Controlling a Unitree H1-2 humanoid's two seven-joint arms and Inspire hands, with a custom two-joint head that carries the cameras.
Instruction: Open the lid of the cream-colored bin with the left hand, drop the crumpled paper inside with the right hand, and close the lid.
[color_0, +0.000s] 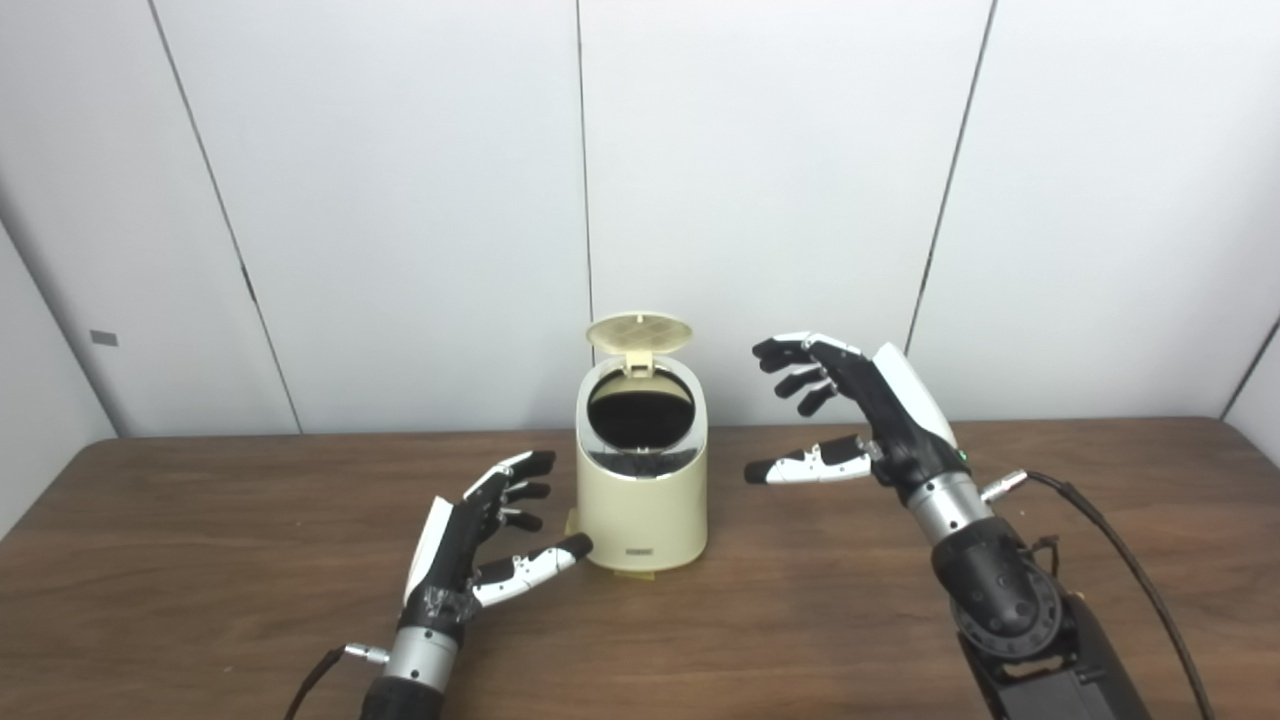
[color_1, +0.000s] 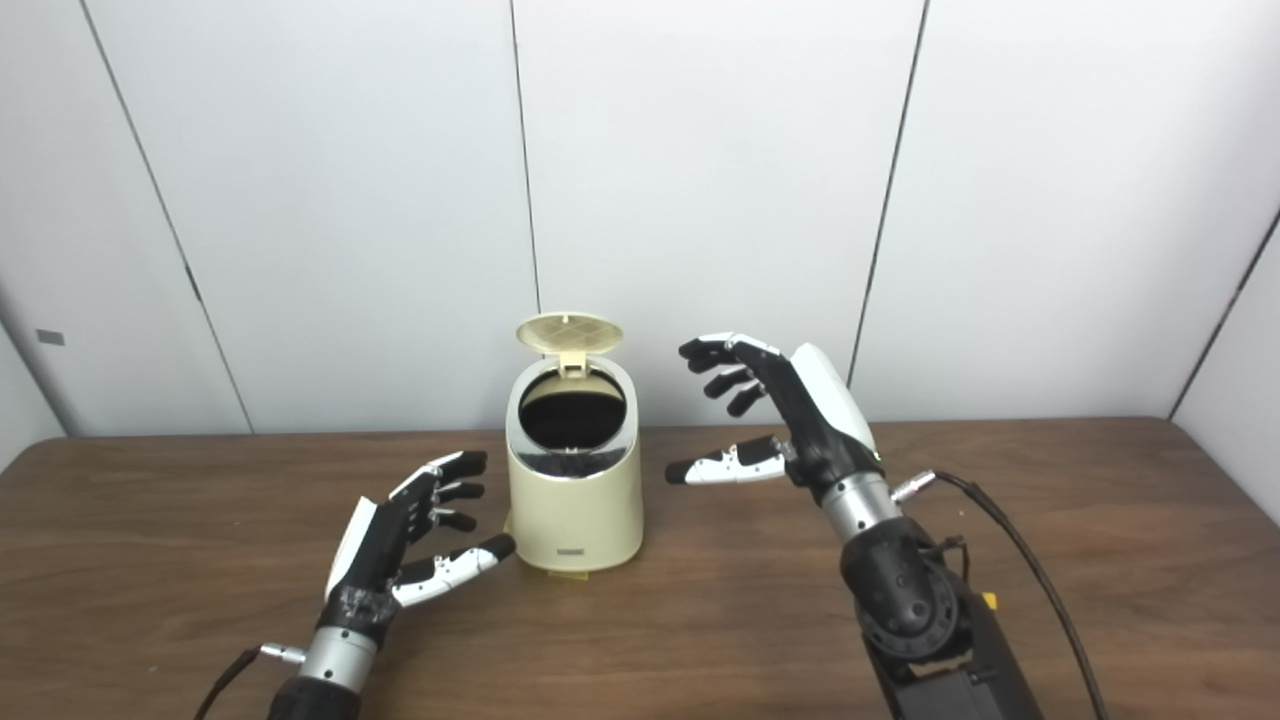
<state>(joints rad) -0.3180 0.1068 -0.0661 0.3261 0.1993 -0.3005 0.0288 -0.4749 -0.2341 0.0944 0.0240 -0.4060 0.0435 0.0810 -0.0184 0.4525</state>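
The smooth, rounded cream-colored bin (color_0: 641, 480) stands mid-desk (color_0: 200, 560) on dark wood grain, its ribbed round lid (color_0: 639, 334) tipped upright over a dark mouth. The left hand (color_0: 480, 545) hovers just beside its base, the right hand (color_0: 850, 410) raised near its rim, both empty with fingers spread.

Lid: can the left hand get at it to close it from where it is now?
Not yet. The lid stands upright behind the bin mouth, nothing covering it. The left hand is open, low beside the bin, so it must rise first; the right hand hangs clear.
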